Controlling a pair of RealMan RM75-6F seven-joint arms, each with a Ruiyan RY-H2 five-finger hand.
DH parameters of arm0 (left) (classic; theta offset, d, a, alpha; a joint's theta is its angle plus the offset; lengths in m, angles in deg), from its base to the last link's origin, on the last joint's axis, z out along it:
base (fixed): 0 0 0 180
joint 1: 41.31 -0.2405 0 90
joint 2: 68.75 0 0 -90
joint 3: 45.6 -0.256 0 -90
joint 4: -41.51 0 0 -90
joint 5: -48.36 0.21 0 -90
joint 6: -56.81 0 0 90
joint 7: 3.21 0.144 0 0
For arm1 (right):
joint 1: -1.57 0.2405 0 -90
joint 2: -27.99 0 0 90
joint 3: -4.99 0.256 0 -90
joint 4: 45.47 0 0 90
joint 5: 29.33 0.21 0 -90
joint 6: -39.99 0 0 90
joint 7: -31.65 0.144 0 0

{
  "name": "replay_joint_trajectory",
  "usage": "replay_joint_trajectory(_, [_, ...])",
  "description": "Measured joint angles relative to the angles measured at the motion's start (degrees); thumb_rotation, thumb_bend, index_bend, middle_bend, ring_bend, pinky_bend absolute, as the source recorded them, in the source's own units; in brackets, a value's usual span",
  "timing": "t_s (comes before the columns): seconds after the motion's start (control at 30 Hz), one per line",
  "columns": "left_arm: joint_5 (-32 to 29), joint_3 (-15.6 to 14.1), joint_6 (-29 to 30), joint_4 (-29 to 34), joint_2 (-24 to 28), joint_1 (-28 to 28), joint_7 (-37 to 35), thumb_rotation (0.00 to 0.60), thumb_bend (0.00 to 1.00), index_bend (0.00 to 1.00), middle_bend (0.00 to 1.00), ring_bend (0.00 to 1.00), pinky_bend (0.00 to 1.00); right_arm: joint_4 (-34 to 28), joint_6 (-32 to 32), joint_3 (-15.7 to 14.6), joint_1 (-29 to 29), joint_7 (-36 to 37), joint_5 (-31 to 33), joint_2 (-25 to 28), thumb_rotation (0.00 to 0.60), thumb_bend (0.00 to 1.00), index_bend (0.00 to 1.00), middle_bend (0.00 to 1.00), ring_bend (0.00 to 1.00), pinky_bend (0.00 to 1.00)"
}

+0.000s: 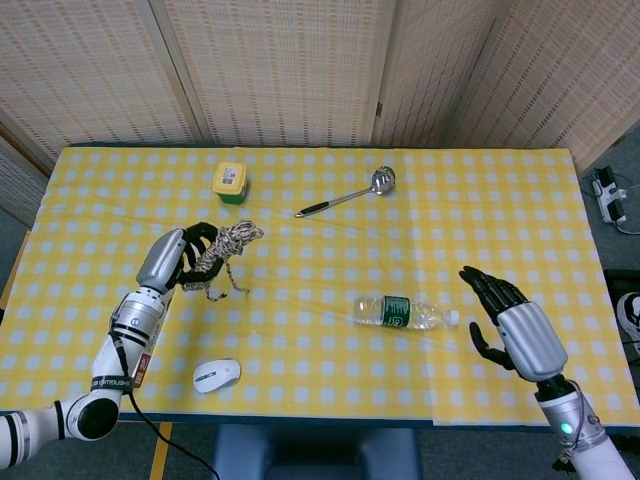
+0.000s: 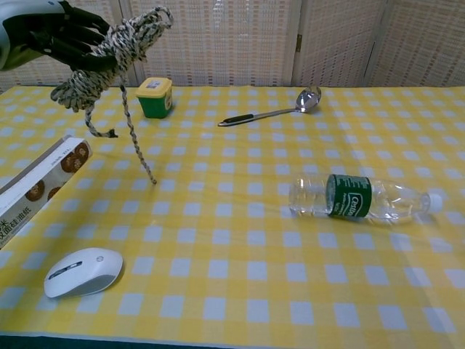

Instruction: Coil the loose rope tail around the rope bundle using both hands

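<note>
The left robot hand grips the rope bundle, its dark fingers wrapped around the middle of the coil. The bundle hangs in the air above the left side of the tabletop, tilted so that its upper end points up and to the right in the chest view. The tail hangs loose below the bundle, its end dangling free just over the yellow checked cloth; a second short end sticks out lower left of the coil.

The right robot hand is held open above the right front part of the tabletop, fingers spread, holding nothing, well apart from the rope. It shows only in the head view.

A bottle with a green label lies on its side right of centre, cap to the right. A ladle lies towards the far edge, bowl to the right. A small green tub with a yellow lid stands at far left of centre. A mouse rests near the front left edge, and a long box lies just beyond it along the left side.
</note>
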Motion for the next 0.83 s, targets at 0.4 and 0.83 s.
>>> replay_joint_trajectory(0.4, [2.95, -1.29, 1.54, 0.53, 0.18, -1.15, -0.69, 0.600, 0.64, 0.61, 0.66, 0.62, 0.67, 10.57, 9.32, -2.82, -8.83, 6.12, -0.07, -2.60, 0.600, 0.60, 0.04, 0.07, 0.10, 0.13])
replay_joint_trajectory(0.83, [3.36, -1.64, 1.83, -0.50, -0.86, -1.12, -0.83, 0.600, 0.64, 0.61, 0.66, 0.62, 0.67, 14.72, 10.28, -0.44, -11.21, 7.48, 4.16, -3.84, 0.600, 0.60, 0.04, 0.07, 0.11, 0.13])
